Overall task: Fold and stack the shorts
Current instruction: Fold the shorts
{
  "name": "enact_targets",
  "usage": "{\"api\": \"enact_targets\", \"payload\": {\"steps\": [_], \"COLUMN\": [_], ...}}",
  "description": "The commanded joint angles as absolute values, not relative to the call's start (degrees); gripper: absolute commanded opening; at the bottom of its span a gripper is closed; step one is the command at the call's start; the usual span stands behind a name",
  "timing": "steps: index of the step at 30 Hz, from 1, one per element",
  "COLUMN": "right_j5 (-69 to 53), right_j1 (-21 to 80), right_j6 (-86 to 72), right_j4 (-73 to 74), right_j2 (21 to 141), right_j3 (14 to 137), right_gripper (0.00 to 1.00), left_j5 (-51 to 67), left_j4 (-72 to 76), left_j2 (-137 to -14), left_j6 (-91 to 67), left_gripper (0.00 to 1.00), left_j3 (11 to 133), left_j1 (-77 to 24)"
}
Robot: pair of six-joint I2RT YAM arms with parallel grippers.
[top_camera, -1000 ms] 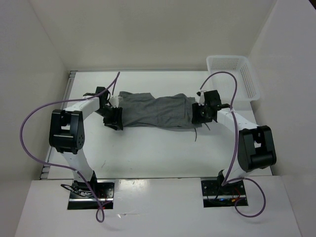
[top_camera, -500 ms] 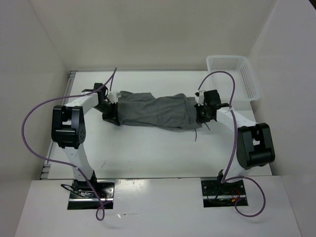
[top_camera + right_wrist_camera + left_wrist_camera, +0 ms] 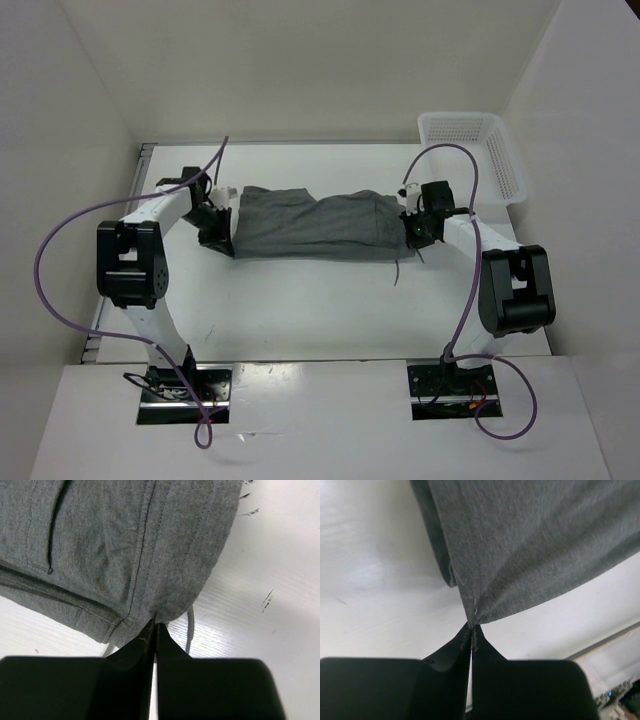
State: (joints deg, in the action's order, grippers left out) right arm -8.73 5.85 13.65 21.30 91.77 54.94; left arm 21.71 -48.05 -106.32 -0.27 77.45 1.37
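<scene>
From above, grey shorts (image 3: 315, 227) stretch across the white worktop (image 3: 300, 310) between the left gripper (image 3: 225, 240) and right gripper (image 3: 406, 231). Left wrist view: jaws clamped together on a corner of the fabric. Right wrist view: jaws pinching the shorts' folded edge.

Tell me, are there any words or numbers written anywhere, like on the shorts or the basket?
None: no word, number, brand or sign can be read in any view.
The shorts are plain grey, with no label showing.
The white basket bears no print.
The left arm and right arm show no marking that can be read.
</scene>
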Motion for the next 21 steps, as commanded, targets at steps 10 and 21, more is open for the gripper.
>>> {"api": "enact_targets", "payload": {"steps": [10, 21], "right_j5": [-8.08, -11.69], "right_j1": [6.15, 7.21], "right_j6": [18.37, 13.81], "right_j4": [25.04, 26.98], "right_j2": [91.14, 91.76], "right_j3": [57.03, 65.39], "right_gripper": [0.52, 0.78], "left_j5": [16.61, 24.43], "left_j4": [-50.01, -48.35], "left_j2": [-106.27, -108.45], "left_j6": [0.0, 0.0], "left_gripper": [0.51, 0.71], "left_j3": [78.03, 86.4], "left_j1": [1.67, 2.2]}}
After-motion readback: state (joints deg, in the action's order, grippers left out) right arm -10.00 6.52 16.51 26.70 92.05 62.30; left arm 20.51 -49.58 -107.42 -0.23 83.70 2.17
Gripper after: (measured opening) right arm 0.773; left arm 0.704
